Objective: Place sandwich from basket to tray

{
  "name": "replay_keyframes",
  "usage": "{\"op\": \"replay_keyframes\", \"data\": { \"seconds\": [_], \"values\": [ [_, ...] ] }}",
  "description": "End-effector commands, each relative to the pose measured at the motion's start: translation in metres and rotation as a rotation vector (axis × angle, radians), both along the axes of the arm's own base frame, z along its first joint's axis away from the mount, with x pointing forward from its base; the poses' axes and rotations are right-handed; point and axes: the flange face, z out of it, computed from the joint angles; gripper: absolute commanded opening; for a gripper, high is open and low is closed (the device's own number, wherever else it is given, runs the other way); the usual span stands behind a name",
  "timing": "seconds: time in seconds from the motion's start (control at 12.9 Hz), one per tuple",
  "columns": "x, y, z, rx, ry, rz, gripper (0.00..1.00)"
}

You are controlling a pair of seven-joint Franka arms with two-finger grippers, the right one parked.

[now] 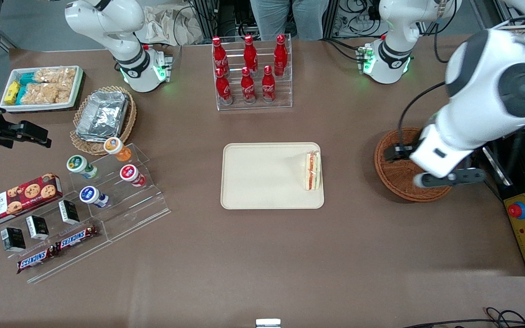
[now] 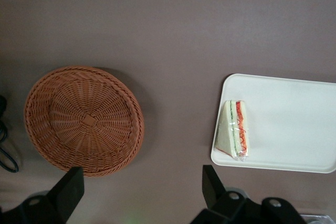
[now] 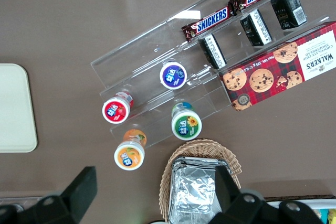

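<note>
Sandwich (image 1: pixel 313 171): white triangular wedge, red-green filling, on smooth cream tray (image 1: pixel 258 182).
Basket (image 2: pixel 84 120): round woven wicker.
End effector (image 2: pixel 139 192): above basket, fingers spread, holding nothing.

Gripper (image 2: pixel 140 190): two dark fingers (image 2: pixel 69 188) spread wide apart, nothing between them, raised above the brown table (image 2: pixel 173 30).

Basket (image 2: pixel 84 120): round, reddish-brown woven wicker, shallow, nothing in it; lies on the table just ahead of one finger, its rim close to that fingertip.

Tray (image 2: pixel 294 124): cream-beige, rounded corners, low rim; lies on the table ahead of the other finger, well apart from the basket.

Sandwich (image 2: pixel 234 130): triangular white-bread wedge, red and green filling showing at the cut edge, clear wrap; rests on the tray at the end nearest the basket, close to the tray's corner.
</note>
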Motion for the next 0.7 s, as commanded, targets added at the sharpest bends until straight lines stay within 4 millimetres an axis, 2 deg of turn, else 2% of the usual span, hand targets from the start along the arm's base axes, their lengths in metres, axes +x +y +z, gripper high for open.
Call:
{"op": "replay_keyframes", "data": {
  "seconds": [0.0, 0.15, 0.39, 0.62],
  "values": [
    [-0.027, 0.032, 0.029, -0.017, -0.030, -0.005, 1.00],
    [-0.037, 0.046, 0.035, -0.014, -0.053, -0.004, 1.00],
    [-0.062, 0.051, 0.031, -0.004, -0.116, -0.001, 1.00],
    [-0.063, 0.048, 0.026, -0.001, -0.129, -0.007, 1.00]
  ]
}}
